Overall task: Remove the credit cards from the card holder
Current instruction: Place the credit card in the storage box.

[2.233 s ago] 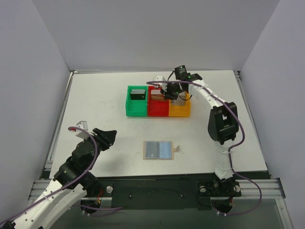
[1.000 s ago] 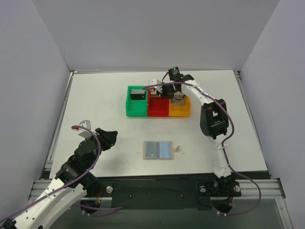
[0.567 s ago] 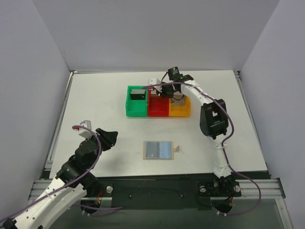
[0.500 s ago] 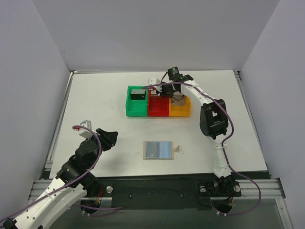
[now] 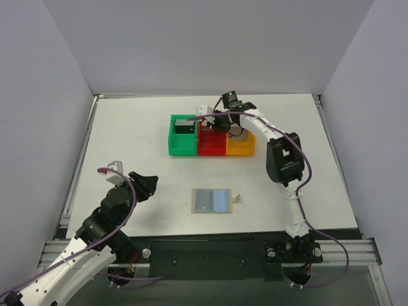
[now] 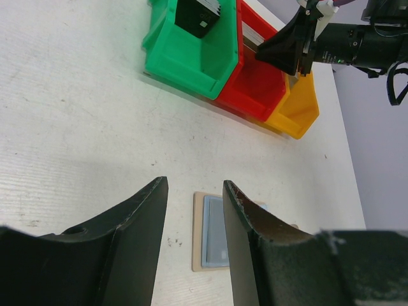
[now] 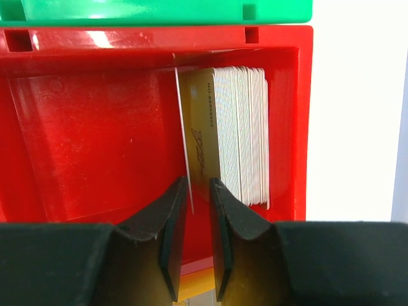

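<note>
The card holder [image 5: 213,200] lies open and flat on the table, tan-edged with two bluish panels; in the left wrist view the card holder [image 6: 212,236] shows below and between my left fingers. My left gripper [image 5: 148,185] [image 6: 194,186] hovers open over bare table, holding nothing. My right gripper [image 5: 215,121] [image 7: 199,185] points down into the red bin [image 7: 95,127]. Its jaws stand a narrow gap apart. A thin credit card [image 7: 183,121] stands on edge between them, against the left finger. A stack of credit cards [image 7: 242,134] stands just right of it.
Three bins stand in a row at the back: green [image 5: 180,146], red [image 5: 210,150], orange [image 5: 241,149]. Dark cards [image 5: 185,125] [image 6: 199,16] stand in the green bin. A small tan tab [image 5: 236,198] sticks out from the holder's right side.
My right gripper has moved down into the red bin, and its jaws have just parted a little around the thin card. The left arm has stayed still.
</note>
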Robot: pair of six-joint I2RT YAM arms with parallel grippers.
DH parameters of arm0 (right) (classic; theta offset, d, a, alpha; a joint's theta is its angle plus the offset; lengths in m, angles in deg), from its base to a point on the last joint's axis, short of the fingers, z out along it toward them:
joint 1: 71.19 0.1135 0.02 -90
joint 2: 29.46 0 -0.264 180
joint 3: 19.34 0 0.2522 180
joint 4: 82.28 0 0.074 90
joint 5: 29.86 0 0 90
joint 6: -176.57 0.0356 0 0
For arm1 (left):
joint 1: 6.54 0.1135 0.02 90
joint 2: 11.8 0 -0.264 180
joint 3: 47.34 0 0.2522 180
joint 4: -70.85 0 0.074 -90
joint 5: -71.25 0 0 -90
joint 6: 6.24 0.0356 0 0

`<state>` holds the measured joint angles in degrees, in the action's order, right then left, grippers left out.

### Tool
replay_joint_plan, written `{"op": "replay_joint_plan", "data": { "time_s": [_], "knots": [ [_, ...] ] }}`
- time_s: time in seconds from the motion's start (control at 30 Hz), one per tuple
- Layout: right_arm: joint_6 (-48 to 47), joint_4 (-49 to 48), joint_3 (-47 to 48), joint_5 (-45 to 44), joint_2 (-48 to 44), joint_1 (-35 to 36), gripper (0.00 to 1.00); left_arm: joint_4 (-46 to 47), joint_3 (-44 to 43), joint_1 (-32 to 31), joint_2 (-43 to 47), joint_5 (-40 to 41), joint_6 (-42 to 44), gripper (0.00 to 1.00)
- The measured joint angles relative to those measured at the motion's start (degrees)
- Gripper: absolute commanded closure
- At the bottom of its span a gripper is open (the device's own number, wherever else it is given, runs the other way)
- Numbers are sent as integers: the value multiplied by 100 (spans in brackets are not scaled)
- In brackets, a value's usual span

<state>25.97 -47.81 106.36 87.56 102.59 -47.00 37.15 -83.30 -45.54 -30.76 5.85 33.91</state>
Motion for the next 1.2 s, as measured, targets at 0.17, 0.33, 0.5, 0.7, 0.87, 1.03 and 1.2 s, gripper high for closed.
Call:
{"op": "replay_joint_plan", "data": {
  "time_s": [0.17,0.33,0.5,0.7,0.87,1.03,1.2],
  "knots": [
    [105,-96,-42,-125,0,24,77,0,0,0,0,0,0,50],
    [234,-197,-85,-275,0,33,76,0,0,0,2,2,2,50],
    [374,-319,-85,-505,0,33,76,0,0,2,17,2,2,50],
    [520,-658,-90,-780,0,33,76,0,0,0,61,2,2,50],
    [616,-828,-90,-916,-2,39,73,0,0,0,76,2,4,50],
    [658,-879,-83,-1014,-2,85,72,0,0,0,109,2,9,50],
    [807,-951,4,-1117,-2,140,68,-2,0,0,131,4,11,50]
  ]
}}
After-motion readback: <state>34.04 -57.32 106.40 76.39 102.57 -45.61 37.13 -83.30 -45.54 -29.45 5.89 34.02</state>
